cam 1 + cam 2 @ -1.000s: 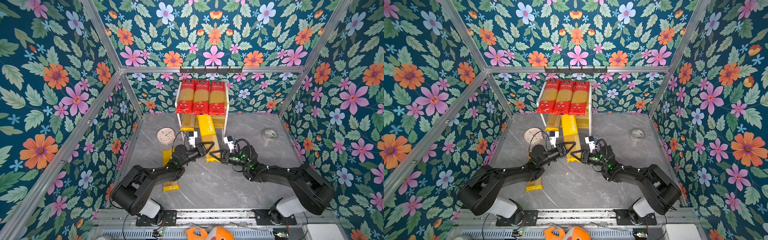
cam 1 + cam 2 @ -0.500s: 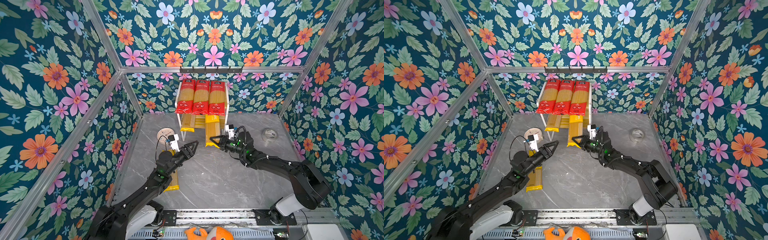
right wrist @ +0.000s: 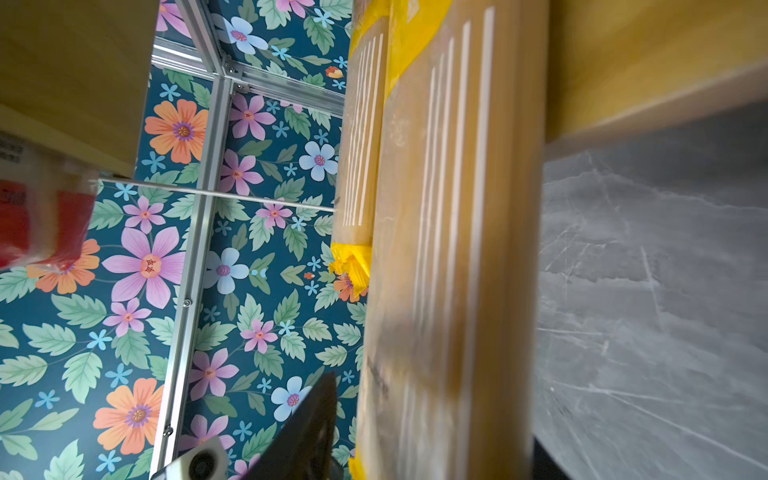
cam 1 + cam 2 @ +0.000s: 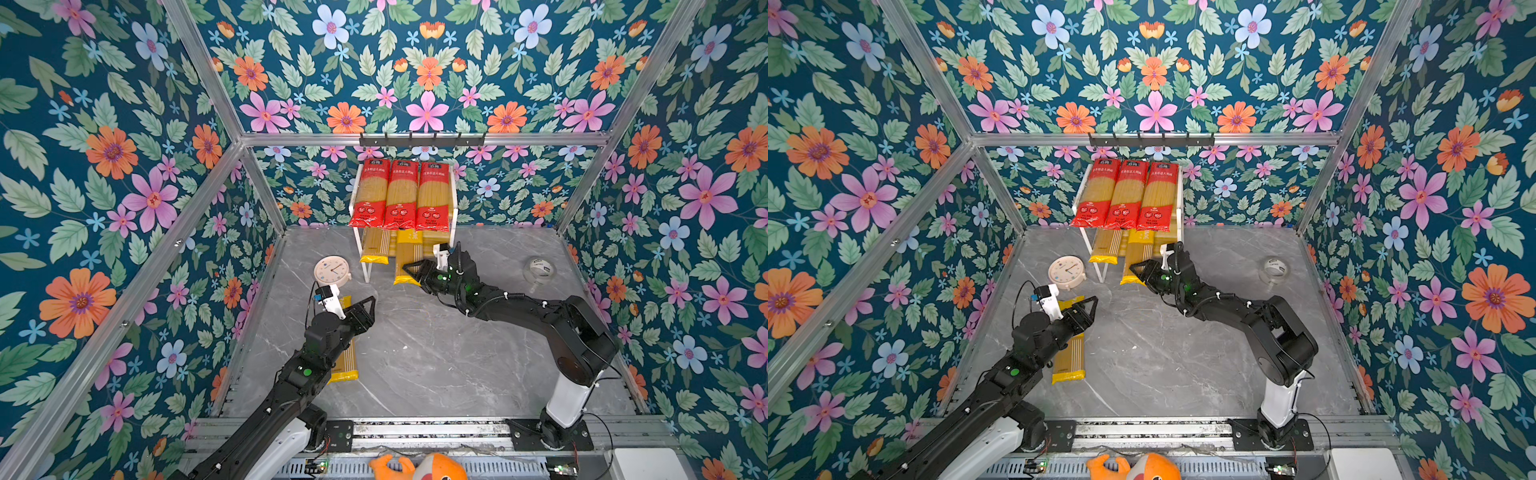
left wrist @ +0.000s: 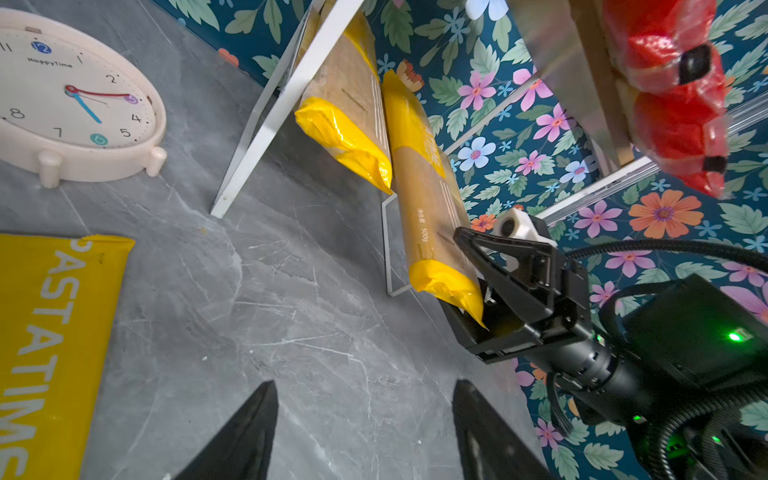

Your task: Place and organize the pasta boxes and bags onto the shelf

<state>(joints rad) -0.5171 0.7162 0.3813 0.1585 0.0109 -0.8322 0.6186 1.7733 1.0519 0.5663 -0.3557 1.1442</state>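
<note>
Right gripper (image 4: 409,274), frame centre: jaws apart around the near end of the yellow packet (image 4: 405,255), which lies partly on the lower tier of the shelf (image 4: 363,262). Withdraw straight back without snagging it, then nudge it flush. Left gripper (image 5: 363,386): jaws apart, empty.

Dark teal wallpaper walls (image 4: 124,187), printed with pink, orange and pale blue flowers and green leaves, fill the left, right and upper parts of both top views. Silver aluminium frame bars (image 4: 299,139) run along their seams. A black hook rail (image 4: 422,140) sits at upper centre. The grey marble-patterned floor (image 4: 436,357) fills the lower centre, evenly lit.
</note>
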